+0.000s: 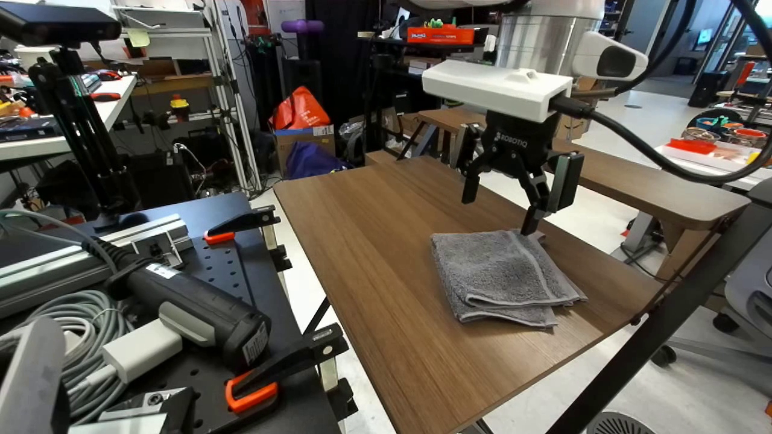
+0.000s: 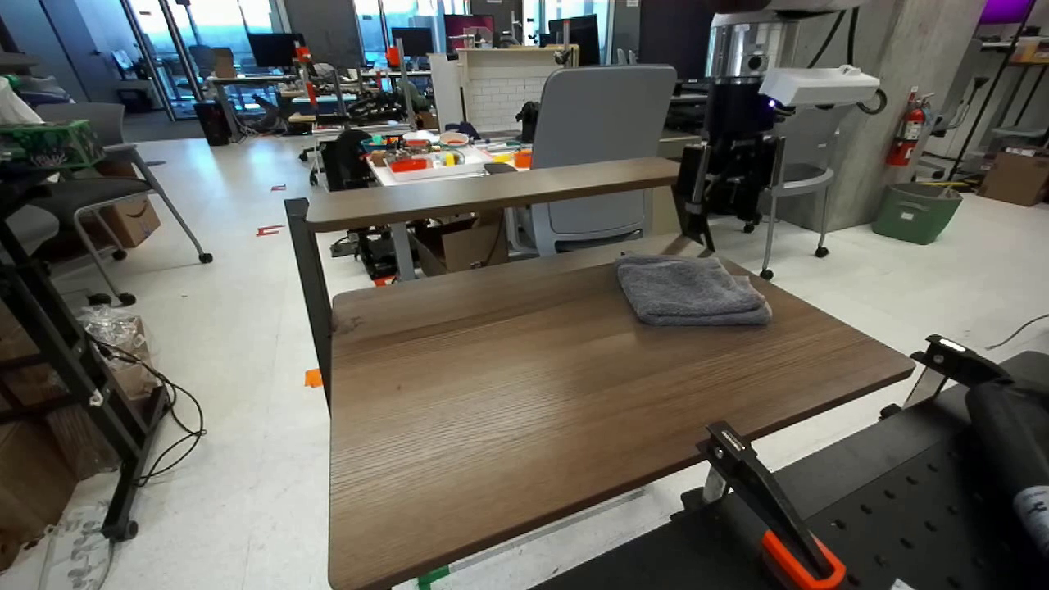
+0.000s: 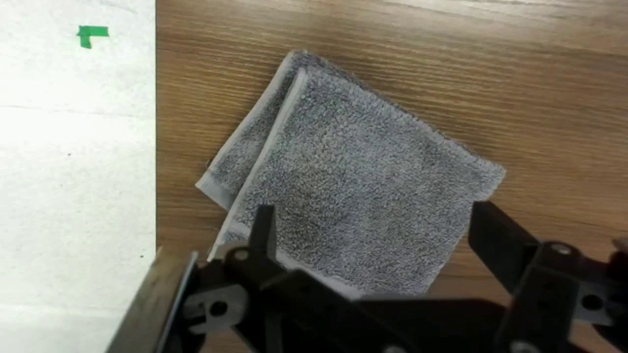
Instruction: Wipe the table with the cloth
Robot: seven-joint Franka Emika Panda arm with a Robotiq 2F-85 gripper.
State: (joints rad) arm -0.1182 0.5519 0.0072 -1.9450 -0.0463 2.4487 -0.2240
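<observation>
The grey cloth (image 1: 500, 271) lies folded on the dark brown wood-grain table (image 1: 362, 259), near one edge. Its layered edges show. In an exterior view the cloth (image 2: 688, 291) sits toward the far right part of the table (image 2: 492, 410). In the wrist view the cloth (image 3: 363, 162) fills the middle, turned at an angle on the wood top (image 3: 554, 88). My gripper (image 1: 499, 212) is open and empty, above the cloth's far side. In the wrist view its fingers (image 3: 373, 208) stand wide apart over the cloth, one above it, one at its right edge. Whether a fingertip touches the cloth cannot be told.
A narrower brown raised board (image 1: 651, 184) runs along the table's far side, and it shows in an exterior view (image 2: 492, 194). A black bench (image 1: 211, 265) with orange-tipped clamps (image 1: 253, 392) and a black handheld tool (image 1: 193, 301) stands beside the table. A grey chair (image 2: 606, 123) stands behind.
</observation>
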